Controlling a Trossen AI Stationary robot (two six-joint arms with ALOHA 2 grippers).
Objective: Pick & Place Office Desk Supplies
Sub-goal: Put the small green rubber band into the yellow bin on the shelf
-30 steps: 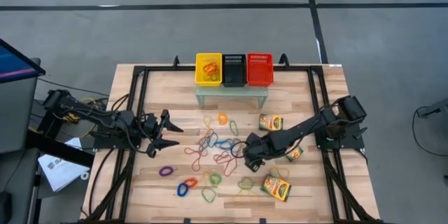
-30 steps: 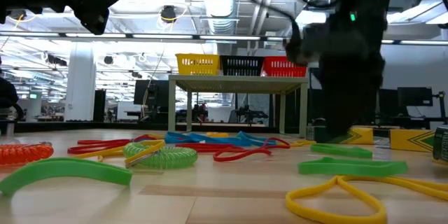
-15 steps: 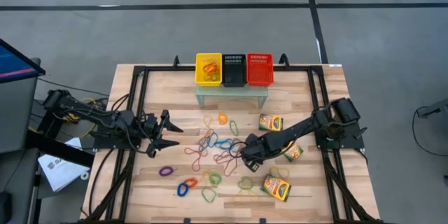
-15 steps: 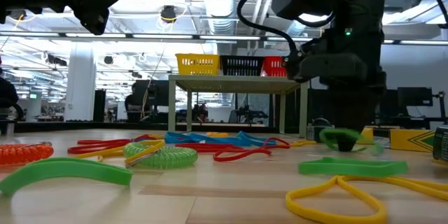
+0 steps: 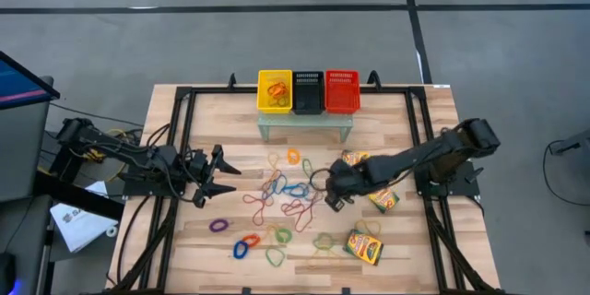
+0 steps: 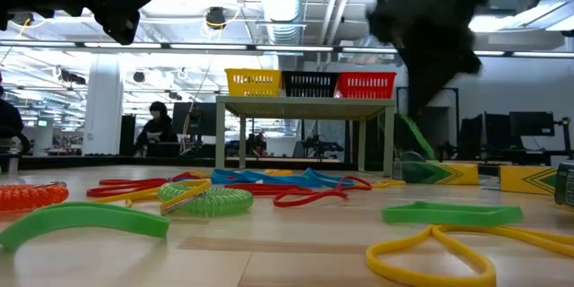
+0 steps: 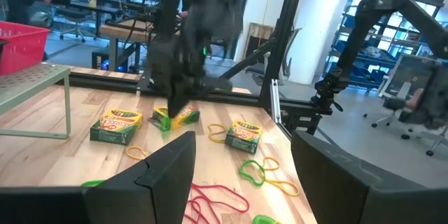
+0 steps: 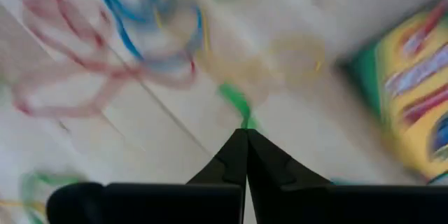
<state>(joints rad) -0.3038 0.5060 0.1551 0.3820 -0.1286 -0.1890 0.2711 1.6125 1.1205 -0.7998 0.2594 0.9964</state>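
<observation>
While pinched in the right hand [image 8: 246, 134], thin green rubber band [image 8: 236, 101] dangles, left hand [image 5: 224, 174] fingers apart.

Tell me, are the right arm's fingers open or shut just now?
Shut. In the right wrist view the two dark fingers meet at their tips, pinching a green rubber band lifted above the table.

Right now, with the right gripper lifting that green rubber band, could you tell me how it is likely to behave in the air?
Probably floppy: the green rubber band hangs slack below the shut right gripper. It looks light, a thin strip beside the crayon boxes. It could slip, since only a small part sits between the fingertips, and it may swing on the way to the yellow basket.
</observation>
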